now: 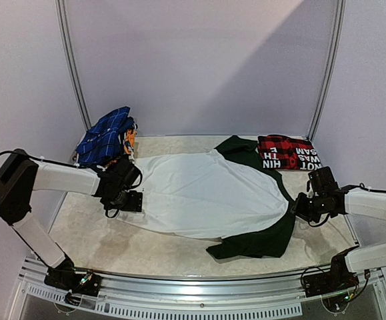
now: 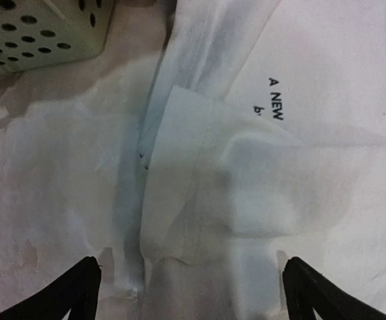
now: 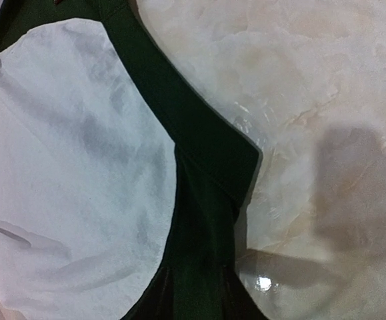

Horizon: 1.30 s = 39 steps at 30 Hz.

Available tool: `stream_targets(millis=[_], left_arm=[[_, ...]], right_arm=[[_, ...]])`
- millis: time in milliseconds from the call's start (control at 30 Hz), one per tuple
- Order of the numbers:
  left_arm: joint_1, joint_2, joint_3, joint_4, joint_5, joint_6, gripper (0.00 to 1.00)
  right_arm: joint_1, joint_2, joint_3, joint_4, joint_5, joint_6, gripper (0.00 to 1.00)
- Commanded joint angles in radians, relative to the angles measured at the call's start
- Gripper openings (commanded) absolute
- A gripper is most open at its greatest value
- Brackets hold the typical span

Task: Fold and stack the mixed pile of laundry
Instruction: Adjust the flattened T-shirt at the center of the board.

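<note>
The white T-shirt (image 1: 199,193) with dark green sleeves (image 1: 256,241) lies spread flat across the table. My left gripper (image 1: 130,201) is open at its left edge, fingers (image 2: 79,293) wide apart over white cloth (image 2: 199,200) printed "A NEW". My right gripper (image 1: 298,208) is at the shirt's right edge, partly open over the dark green fabric (image 3: 206,173). The red-and-black plaid shirt (image 1: 287,152) lies folded at the back right, white lettering up. The blue checked cloth (image 1: 106,137) is heaped at the back left.
A white perforated basket (image 2: 26,33) stands at the back left, just beyond my left gripper, with the blue cloth on it. The marbled tabletop (image 1: 93,233) shows bare in front of the shirt and to the right (image 3: 326,100). A metal rail (image 1: 199,280) runs along the near edge.
</note>
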Motion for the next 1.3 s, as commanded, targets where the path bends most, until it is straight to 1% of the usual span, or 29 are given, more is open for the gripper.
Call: stream_targets(millis=[0, 133, 233, 367, 433, 533, 733, 933, 1067, 1267], left_arm=[[-0.036, -0.119, -0.014, -0.025, -0.071, -0.009, 1.00], [-0.050, -0.236, -0.066, -0.108, -0.112, -0.043, 1.00], [-0.059, -0.326, -0.120, -0.158, -0.108, -0.082, 0.98], [-0.063, -0.405, -0.200, -0.161, -0.053, -0.123, 0.90], [-0.066, -0.426, -0.240, -0.143, -0.030, -0.143, 0.84], [-0.066, -0.453, -0.308, -0.090, -0.011, -0.174, 0.79], [-0.066, -0.436, -0.391, 0.061, 0.025, -0.204, 0.71], [-0.066, -0.369, -0.421, 0.176, 0.034, -0.215, 0.64], [-0.066, -0.345, -0.429, 0.217, 0.030, -0.213, 0.53], [-0.066, -0.350, -0.420, 0.216, 0.017, -0.207, 0.41]], right_arm=[[-0.004, -0.013, 0.017, -0.006, -0.076, -0.045, 0.32], [0.001, -0.021, 0.021, -0.014, -0.107, -0.061, 0.43], [0.026, -0.030, 0.035, -0.053, -0.103, -0.069, 0.49], [0.092, -0.062, 0.058, -0.139, -0.058, -0.073, 0.55], [0.120, -0.091, 0.058, -0.177, -0.039, -0.070, 0.57], [0.153, -0.128, 0.045, -0.234, -0.030, -0.049, 0.58], [0.209, -0.220, 0.012, -0.307, -0.052, -0.015, 0.61], [0.221, -0.285, -0.027, -0.307, -0.084, 0.025, 0.62], [0.226, -0.287, -0.033, -0.299, -0.087, 0.036, 0.63], [0.228, -0.276, -0.038, -0.289, -0.082, 0.038, 0.63]])
